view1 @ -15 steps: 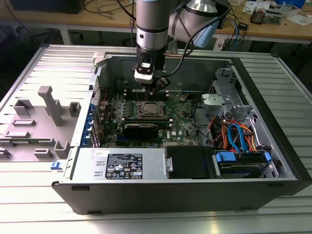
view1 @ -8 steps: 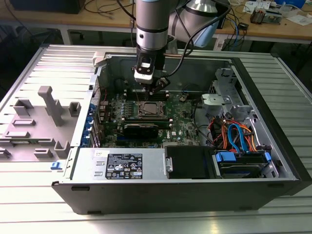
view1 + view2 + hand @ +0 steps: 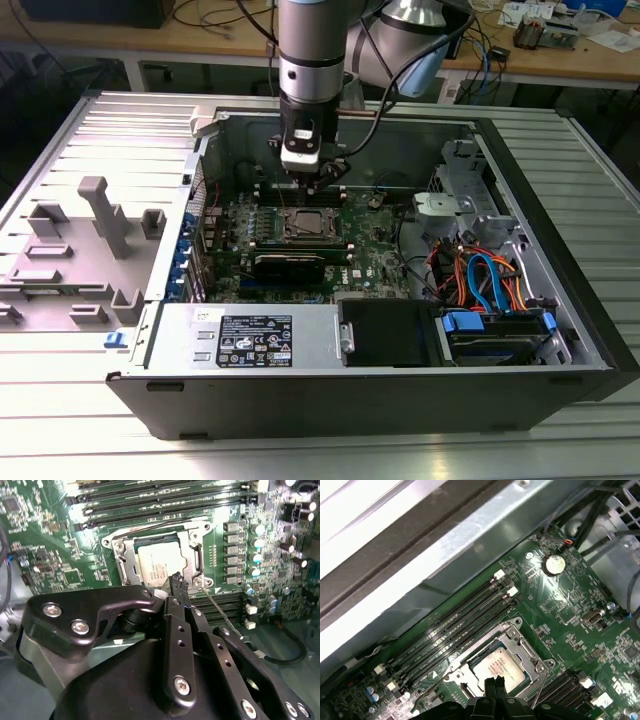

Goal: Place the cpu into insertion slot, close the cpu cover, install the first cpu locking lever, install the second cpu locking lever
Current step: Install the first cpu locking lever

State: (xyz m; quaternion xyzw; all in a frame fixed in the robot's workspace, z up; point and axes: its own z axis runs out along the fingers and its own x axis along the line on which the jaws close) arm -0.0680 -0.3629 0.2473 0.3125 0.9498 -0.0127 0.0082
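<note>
The cpu [image 3: 157, 565] lies flat in the insertion slot [image 3: 113, 543] on the green board, its silvery top showing through the window of the cpu cover [image 3: 193, 555]. The cover lies down over it. A thin wire locking lever [image 3: 220, 611] runs slanting away from the socket's corner. My gripper [image 3: 177, 582] hangs just above the socket's edge, its black fingertips [image 3: 180, 586] pressed together with nothing seen between them. In the first wrist view the gripper [image 3: 492, 682] is at the edge of the cpu [image 3: 500, 666]. In the exterior view the gripper [image 3: 312, 183] is just behind the slot [image 3: 305, 225].
Long black memory slots [image 3: 165, 505] flank the socket. The open case's metal wall [image 3: 445, 545] rises close behind it. A black drive box [image 3: 385, 335], a silver power unit [image 3: 250, 335] and orange and blue cables [image 3: 480, 275] fill the front and the exterior view's right.
</note>
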